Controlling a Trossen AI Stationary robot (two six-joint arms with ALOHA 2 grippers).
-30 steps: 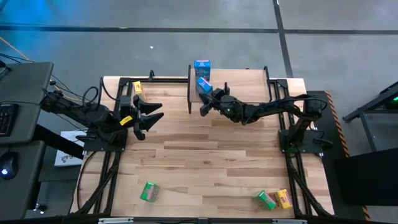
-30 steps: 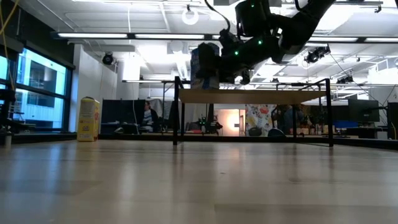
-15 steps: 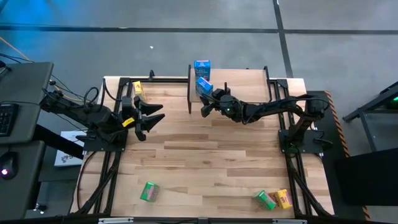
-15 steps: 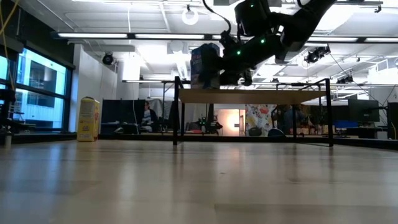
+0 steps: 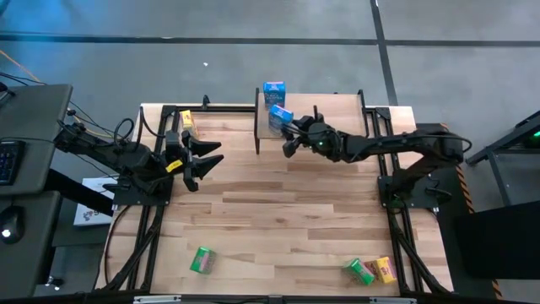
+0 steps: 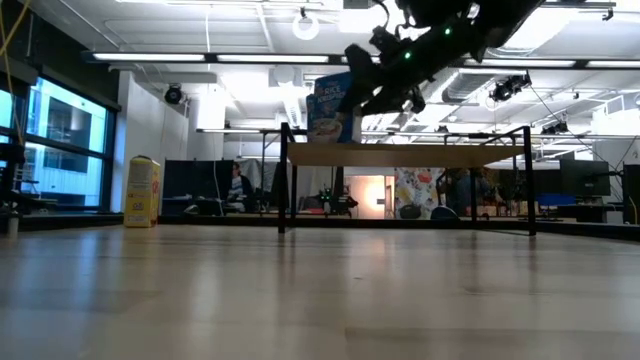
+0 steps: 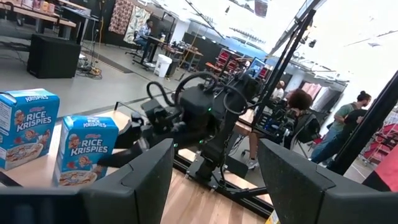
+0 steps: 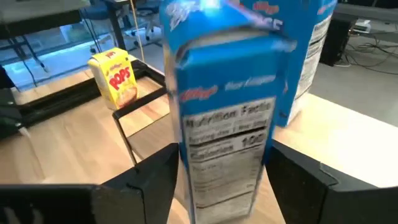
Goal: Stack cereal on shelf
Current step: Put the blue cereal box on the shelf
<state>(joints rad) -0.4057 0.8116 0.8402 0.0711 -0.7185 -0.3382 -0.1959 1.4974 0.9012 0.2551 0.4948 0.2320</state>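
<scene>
Cereal box (image 5: 280, 116) is standing on the shelf (image 5: 337, 108) beside its blue twin (image 5: 273, 90), so I'm keeping the right gripper (image 5: 291, 135) jaws parted around it.

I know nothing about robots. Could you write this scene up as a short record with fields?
Shelf: low light-wood shelf on black legs, at the table's far edge
On shelf: far blue cardboard cereal box; near blue cardboard cereal box, both upright
Right gripper: jaws open, at the near blue box
Left gripper: jaws open, waiting over the table's left side
Off shelf: yellow box standing; green box; green and yellow pair by the front edge
</scene>
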